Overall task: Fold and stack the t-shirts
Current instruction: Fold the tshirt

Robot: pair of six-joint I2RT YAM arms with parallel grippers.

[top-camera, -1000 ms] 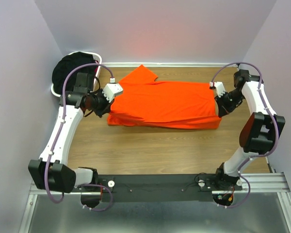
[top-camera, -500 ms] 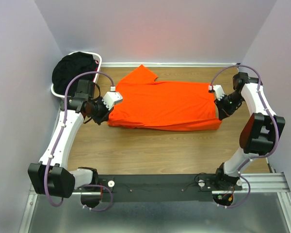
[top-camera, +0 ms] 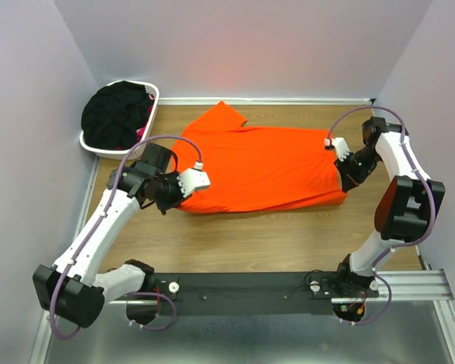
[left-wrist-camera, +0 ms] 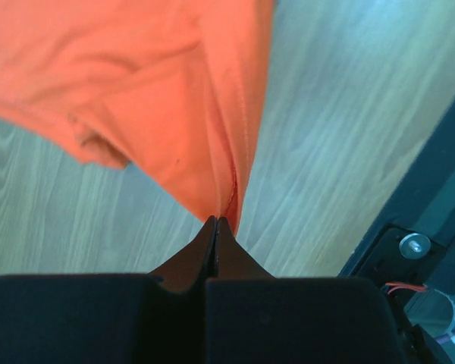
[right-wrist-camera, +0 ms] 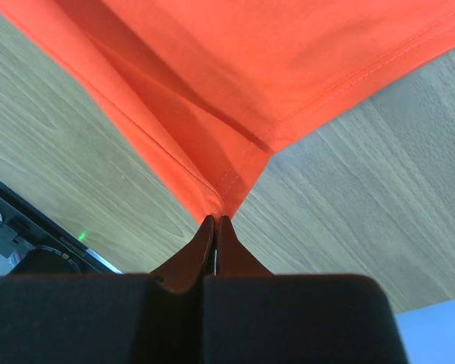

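An orange t-shirt (top-camera: 265, 167) lies across the wooden table (top-camera: 235, 243), one sleeve pointing to the far wall. My left gripper (top-camera: 180, 200) is shut on its near-left corner. In the left wrist view the orange t-shirt (left-wrist-camera: 159, 98) rises in a bunched fold out of the closed left gripper (left-wrist-camera: 216, 221). My right gripper (top-camera: 344, 185) is shut on the near-right corner. The right wrist view shows the hemmed corner of the orange t-shirt (right-wrist-camera: 273, 68) pinched in the right gripper (right-wrist-camera: 216, 220). Black t-shirts (top-camera: 117, 114) fill the basket, with a bit of pink cloth (top-camera: 141, 133) at their edge.
A white laundry basket (top-camera: 91, 144) stands in the far left corner against the walls. The black mounting rail (top-camera: 250, 292) with both arm bases runs along the table's near edge. Walls close in on the left, far and right sides.
My left gripper has moved toward the near edge with the shirt's corner, drawing the left side inward. The right gripper has shifted only slightly, still holding its corner.
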